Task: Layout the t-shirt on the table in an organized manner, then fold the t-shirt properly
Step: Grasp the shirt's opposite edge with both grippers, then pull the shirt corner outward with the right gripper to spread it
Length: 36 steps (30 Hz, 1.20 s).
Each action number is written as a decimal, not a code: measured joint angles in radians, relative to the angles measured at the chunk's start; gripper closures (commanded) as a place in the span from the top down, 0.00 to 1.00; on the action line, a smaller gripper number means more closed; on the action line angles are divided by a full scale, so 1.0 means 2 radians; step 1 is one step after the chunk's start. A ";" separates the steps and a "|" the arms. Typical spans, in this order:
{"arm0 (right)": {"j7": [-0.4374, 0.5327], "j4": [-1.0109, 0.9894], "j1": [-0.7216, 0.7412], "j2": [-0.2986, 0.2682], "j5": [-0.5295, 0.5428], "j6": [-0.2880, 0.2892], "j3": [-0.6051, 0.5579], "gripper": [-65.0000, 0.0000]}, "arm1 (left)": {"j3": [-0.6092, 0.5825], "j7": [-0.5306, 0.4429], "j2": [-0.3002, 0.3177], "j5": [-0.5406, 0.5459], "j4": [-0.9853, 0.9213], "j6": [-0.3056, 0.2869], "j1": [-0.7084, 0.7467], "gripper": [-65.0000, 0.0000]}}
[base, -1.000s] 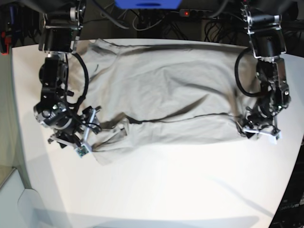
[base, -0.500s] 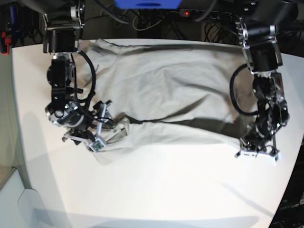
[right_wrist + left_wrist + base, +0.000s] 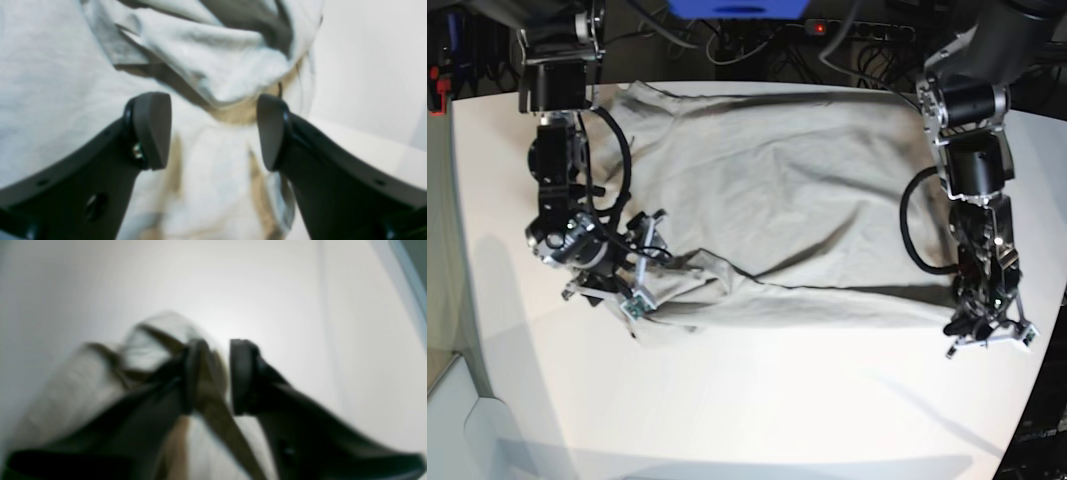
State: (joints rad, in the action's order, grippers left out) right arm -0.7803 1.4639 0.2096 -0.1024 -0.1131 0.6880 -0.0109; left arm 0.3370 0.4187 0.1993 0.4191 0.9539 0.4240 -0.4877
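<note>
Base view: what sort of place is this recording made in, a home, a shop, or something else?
Most likely a robotics lab or test bench, not a home. A bare white table carries only the t-shirt, two robot arms are mounted at its far edge, and loose cables with a power strip run behind it.

The light grey-beige, soft cotton t-shirt (image 3: 777, 200) lies spread across the far half of the large, smooth white table (image 3: 757, 400), its long axis running side to side. The far edge sits close to the table's far rim. Shallow wrinkles cross the middle, and a dark fold line runs along the near edge. At the near-left corner the cloth is bunched and lifted into loose folds (image 3: 213, 66). The near-right corner is drawn out into a thin strip (image 3: 213, 406).
</note>
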 measured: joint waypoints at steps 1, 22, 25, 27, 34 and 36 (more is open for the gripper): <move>-0.001 0.000 0.000 -0.002 -0.002 0.000 0.001 0.62 | 0.000 -0.009 0.002 -0.001 0.000 0.000 0.000 0.45; 0.059 -0.095 0.031 -0.010 -0.001 0.000 -0.038 0.62 | 0.001 0.022 0.004 0.005 0.181 0.000 0.181 0.74; 0.075 -0.101 0.031 -0.013 -0.005 0.000 -0.037 0.62 | 0.001 0.052 0.004 0.005 0.198 0.000 0.189 0.74; 0.083 -0.101 0.031 -0.012 -0.005 0.000 -0.038 0.62 | 0.000 0.055 0.004 0.005 0.209 0.000 0.194 0.74; 0.101 -0.138 0.054 -0.012 -0.003 0.000 -0.038 0.62 | 0.000 0.066 0.001 0.006 0.214 0.000 0.219 0.74; 0.101 -0.146 0.057 -0.012 -0.003 0.000 -0.038 0.62 | 0.000 0.066 0.001 0.005 0.214 0.000 0.220 0.74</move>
State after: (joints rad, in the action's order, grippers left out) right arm -0.5781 1.1713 0.3244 -0.1268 -0.1188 0.6880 -0.0864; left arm 0.3370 0.5507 0.2016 0.4294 1.3811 0.4236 -0.0475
